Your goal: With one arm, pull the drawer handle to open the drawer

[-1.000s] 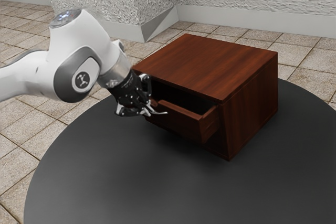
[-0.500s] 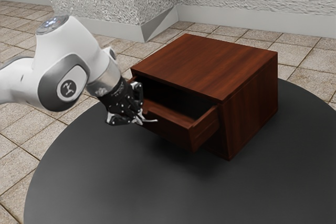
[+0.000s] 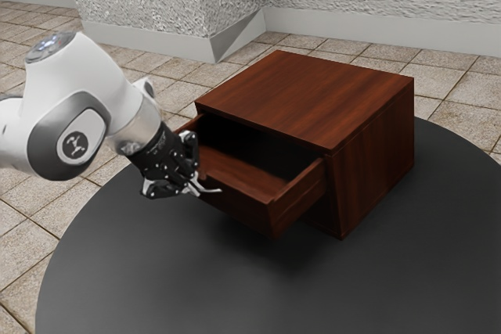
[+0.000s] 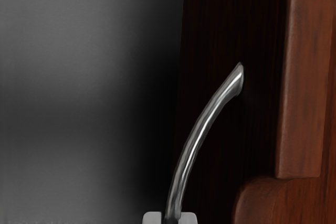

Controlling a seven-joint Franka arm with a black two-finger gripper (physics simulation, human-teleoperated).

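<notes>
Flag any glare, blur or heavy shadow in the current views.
Exterior view: soft, even light; the cabinet throws a diffuse shadow on the black table, and the recess over the drawer is dark. Wrist view: a bright specular streak runs along the metal handle; the table beside it blurs into a grey gradient.

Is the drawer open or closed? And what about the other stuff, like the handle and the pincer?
drawer: partly open, slid out of the cabinet
handle: clamped in the pincer
pincer: shut on the handle
cabinet: upright on the table
</notes>
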